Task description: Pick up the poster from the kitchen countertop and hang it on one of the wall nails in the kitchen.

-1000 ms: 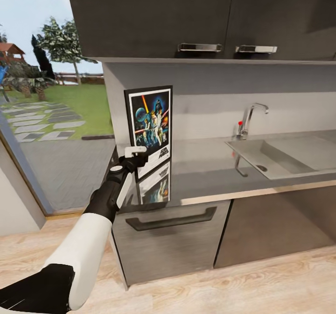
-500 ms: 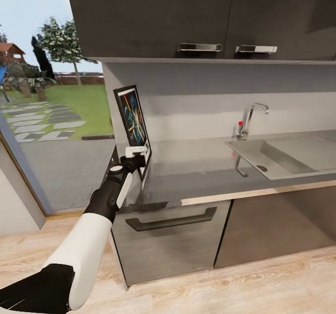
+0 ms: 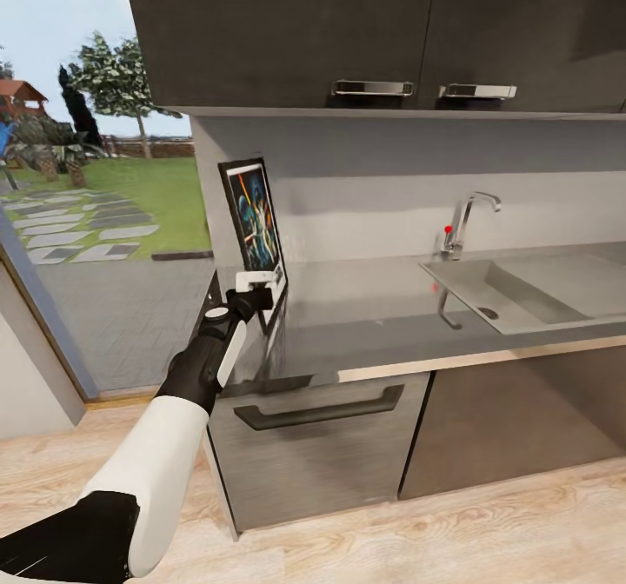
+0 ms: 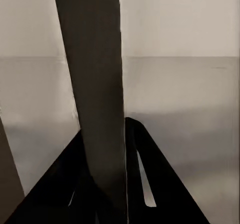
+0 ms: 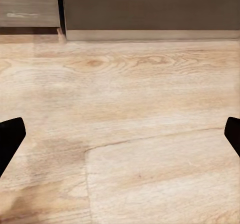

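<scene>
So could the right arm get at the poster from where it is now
Probably not as things stand. The right gripper points down at the wooden floor, fingers spread, while the poster stands at the countertop's left end, already gripped by the left gripper.

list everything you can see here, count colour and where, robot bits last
poster: 1, black frame, colourful print, upright at the countertop's left end, gripped near its lower edge
kitchen countertop: 1, grey, over dark cabinet fronts
sink: 1, grey, inset at right
tap: 1, chrome, behind the sink
upper cabinets: 2 doors, dark grey, overhead
floor: light wood
window: garden outside, far left
left claw: shut on the poster
right claw: black fingertips wide apart over the floor
</scene>
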{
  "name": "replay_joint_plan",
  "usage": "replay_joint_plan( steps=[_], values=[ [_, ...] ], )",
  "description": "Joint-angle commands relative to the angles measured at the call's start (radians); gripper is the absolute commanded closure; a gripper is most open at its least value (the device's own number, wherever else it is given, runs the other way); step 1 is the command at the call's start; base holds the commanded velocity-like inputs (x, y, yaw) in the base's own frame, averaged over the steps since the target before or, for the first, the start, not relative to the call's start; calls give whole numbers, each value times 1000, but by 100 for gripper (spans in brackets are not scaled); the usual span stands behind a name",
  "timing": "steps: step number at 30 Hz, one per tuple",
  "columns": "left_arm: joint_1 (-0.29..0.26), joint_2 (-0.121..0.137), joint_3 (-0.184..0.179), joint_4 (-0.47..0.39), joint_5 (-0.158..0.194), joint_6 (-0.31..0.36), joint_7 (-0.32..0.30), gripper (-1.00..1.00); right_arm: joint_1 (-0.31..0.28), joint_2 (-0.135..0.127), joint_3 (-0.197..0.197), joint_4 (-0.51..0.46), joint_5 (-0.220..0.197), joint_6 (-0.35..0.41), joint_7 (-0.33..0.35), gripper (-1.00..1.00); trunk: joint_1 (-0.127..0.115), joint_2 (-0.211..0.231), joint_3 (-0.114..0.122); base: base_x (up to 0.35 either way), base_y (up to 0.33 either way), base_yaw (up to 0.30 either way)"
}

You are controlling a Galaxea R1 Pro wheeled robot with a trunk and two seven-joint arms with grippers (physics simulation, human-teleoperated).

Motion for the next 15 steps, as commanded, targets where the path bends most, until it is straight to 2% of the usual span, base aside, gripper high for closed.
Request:
replay_joint_plan(
  steps=[1,7,15],
  values=[
    [0,0,-1,-25,-3,7,0,100,-1,0,0,1,0,-3,-1,-100,0,-1,-1,0,0,0],
    [0,-1,-1,-82,-2,15,-3,100,-1,0,0,1,0,-3,-1,-100,0,-1,-1,0,0,0],
    [0,-1,-1,-98,-1,18,-3,100,-1,0,-1,1,0,-3,-1,-100,0,-1,-1,0,0,0]
  ],
)
